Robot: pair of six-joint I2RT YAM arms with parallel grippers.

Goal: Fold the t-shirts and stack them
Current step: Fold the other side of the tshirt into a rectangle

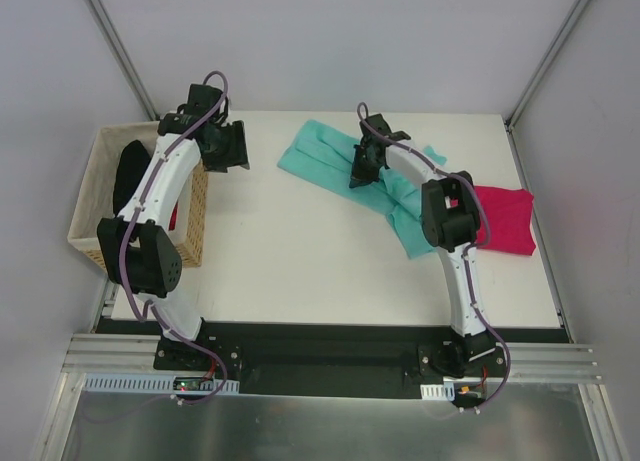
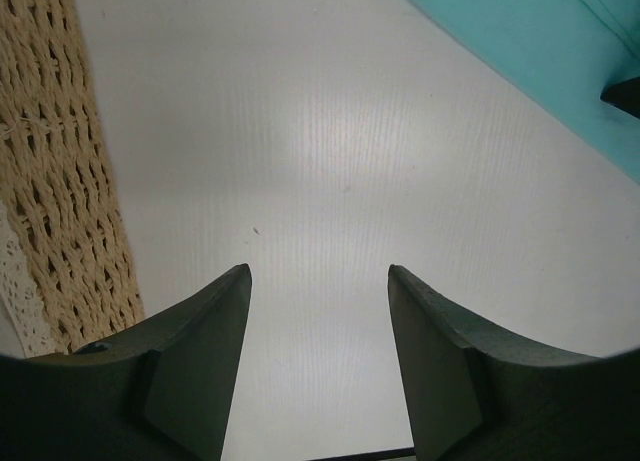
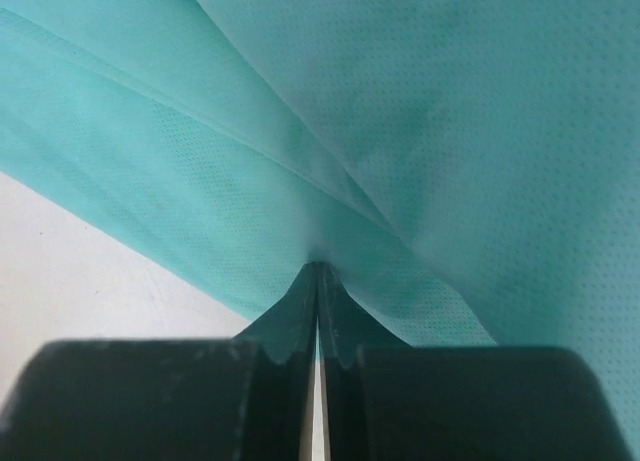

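Observation:
A teal-green t-shirt [image 1: 318, 155] lies crumpled across the back middle of the white table [image 1: 300, 261]. My right gripper [image 1: 358, 177] sits on it, shut on a pinch of the cloth. In the right wrist view the fabric [image 3: 450, 131] puckers right at the closed tips of the right gripper [image 3: 318, 267]. A magenta-pink t-shirt [image 1: 506, 221] lies at the right, partly behind the right arm. A black t-shirt [image 1: 130, 171] rests in the basket. My left gripper [image 1: 238, 147] hangs open and empty over bare table beside the basket; in its own view, the left gripper [image 2: 318, 271] has the teal shirt [image 2: 520, 41] far right.
The tan woven basket [image 1: 92, 211] stands at the table's left edge, with a bit of red cloth [image 1: 175, 217] showing inside; its woven wall [image 2: 70, 181] is close to the left of my left fingers. Grey walls and metal posts enclose the table.

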